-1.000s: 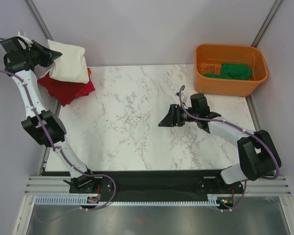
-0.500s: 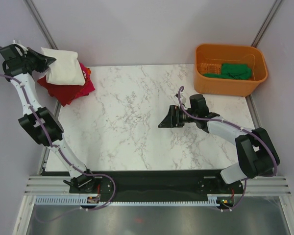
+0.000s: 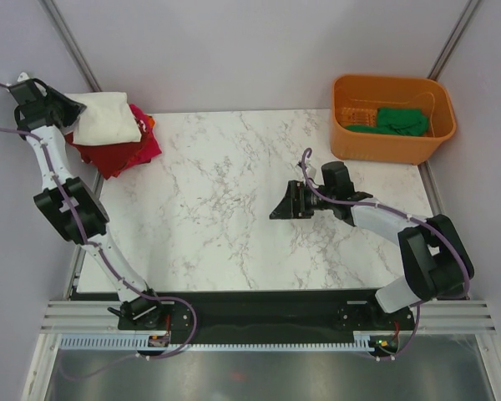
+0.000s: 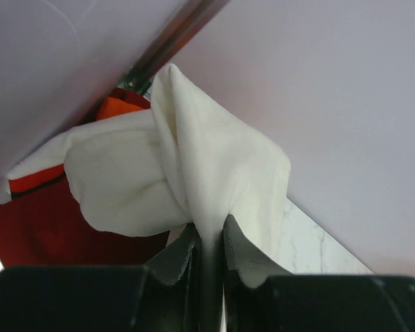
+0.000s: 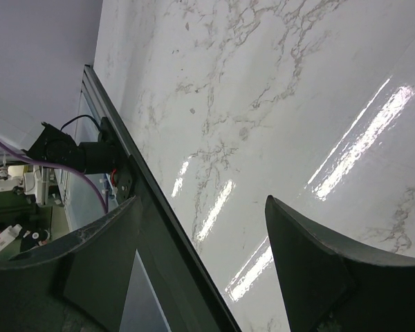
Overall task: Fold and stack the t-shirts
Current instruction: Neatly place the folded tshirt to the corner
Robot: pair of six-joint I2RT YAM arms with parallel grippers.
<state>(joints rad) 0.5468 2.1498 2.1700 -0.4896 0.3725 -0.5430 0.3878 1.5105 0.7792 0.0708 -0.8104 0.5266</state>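
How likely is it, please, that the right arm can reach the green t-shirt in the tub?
Probably yes: the right pincer is open and empty, and the green t-shirt lies uncovered in the orange tub.

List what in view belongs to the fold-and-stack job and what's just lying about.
Job:
- cream-white t-shirt, pinched in the left gripper
- dark red t-shirt and magenta-pink t-shirt, under it
- green t-shirt, in the tub
- right gripper, open and empty

Lying about:
- orange tub, only a container
- marble table
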